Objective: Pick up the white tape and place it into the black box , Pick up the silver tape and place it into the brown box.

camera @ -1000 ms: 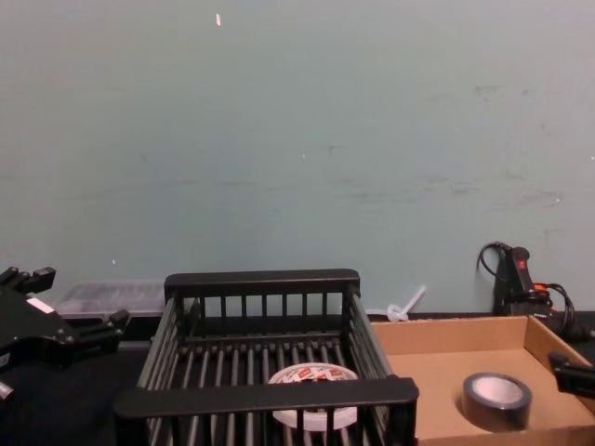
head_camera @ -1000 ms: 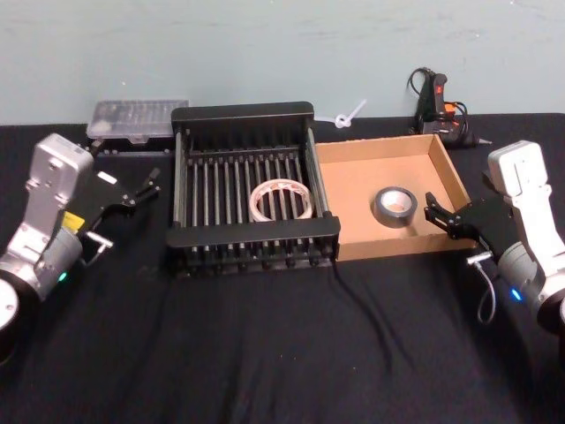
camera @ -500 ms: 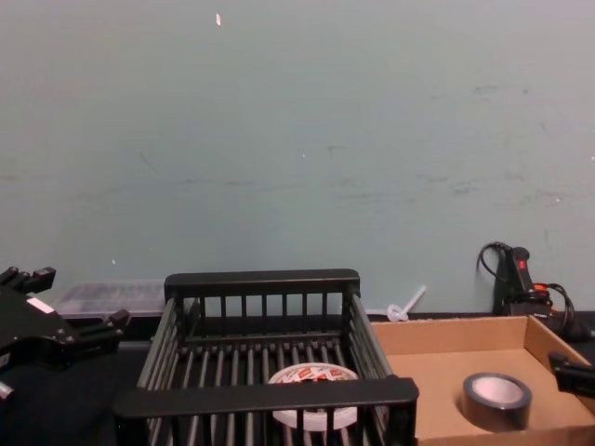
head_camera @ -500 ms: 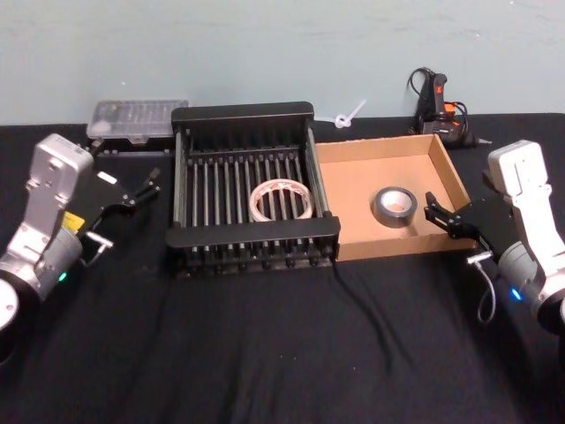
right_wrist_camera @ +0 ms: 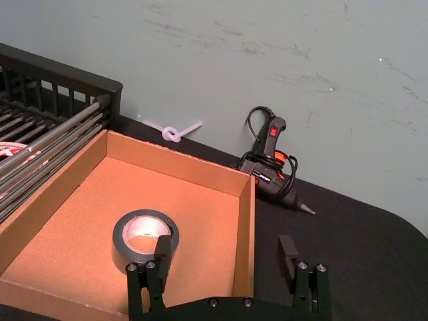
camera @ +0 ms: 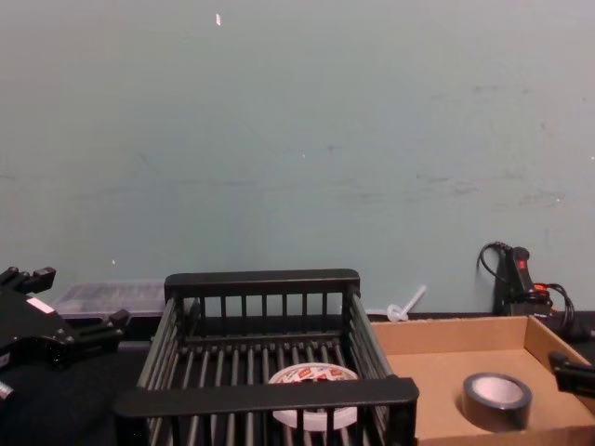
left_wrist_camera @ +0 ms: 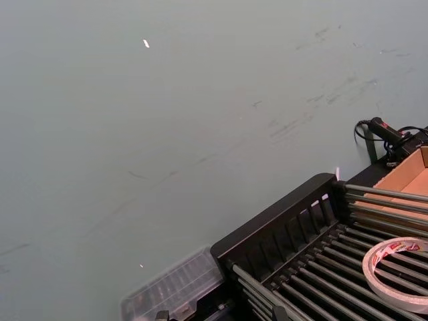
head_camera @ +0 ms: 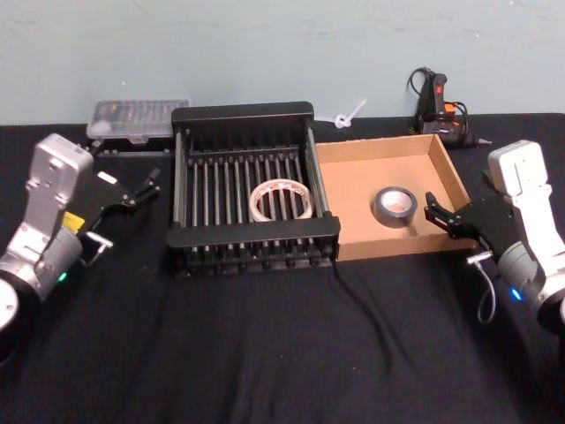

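1. Black cloth covers the table (head_camera: 265, 353), and its whole near half is bare, with open room in front of both containers.
2. Set mid-table, the black box (head_camera: 253, 245) has the white tape (head_camera: 281, 200) lying flat on its slatted floor, right of centre; the brown box (head_camera: 388, 247) touches its right wall.
3. Inside the brown box, the silver tape (head_camera: 395, 204) lies flat near the middle, apart from every side.
4. On the left, the left gripper (head_camera: 141, 191) hangs clear of the black box's left wall, well away from the white tape, with its fingers spread and nothing between them.
5. On the right, the right gripper (head_camera: 441, 215) sits at the brown box's right wall near the front corner; in the wrist view its fingers (right_wrist_camera: 162, 249) stand wide apart, straddling that wall, with the silver tape just beyond one fingertip and nothing gripped.
6. Behind the containers by the wall lie a clear plastic case (head_camera: 137, 119) on the left, a white cable tie (head_camera: 348, 116) and a glue gun (head_camera: 438, 103) on the right.
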Motion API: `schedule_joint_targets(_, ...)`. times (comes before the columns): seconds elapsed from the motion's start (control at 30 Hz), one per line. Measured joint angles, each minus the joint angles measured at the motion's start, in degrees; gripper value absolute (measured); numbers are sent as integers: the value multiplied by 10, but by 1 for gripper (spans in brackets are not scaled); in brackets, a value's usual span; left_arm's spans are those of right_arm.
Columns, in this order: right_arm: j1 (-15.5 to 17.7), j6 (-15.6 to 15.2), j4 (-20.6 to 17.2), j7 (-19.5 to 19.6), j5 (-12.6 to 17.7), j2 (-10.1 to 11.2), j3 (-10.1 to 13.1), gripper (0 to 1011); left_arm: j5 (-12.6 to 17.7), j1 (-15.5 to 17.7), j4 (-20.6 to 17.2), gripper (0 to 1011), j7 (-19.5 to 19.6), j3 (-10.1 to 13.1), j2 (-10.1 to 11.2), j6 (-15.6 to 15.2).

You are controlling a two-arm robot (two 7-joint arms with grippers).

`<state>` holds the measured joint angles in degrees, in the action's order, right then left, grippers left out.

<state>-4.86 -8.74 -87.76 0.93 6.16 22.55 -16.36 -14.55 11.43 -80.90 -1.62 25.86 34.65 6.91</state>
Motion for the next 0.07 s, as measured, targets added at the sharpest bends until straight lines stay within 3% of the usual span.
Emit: schedule_joint_targets(0.07,0,0,0,0,0,0,0,1002,0,0,0,1001,0,0,0,0)
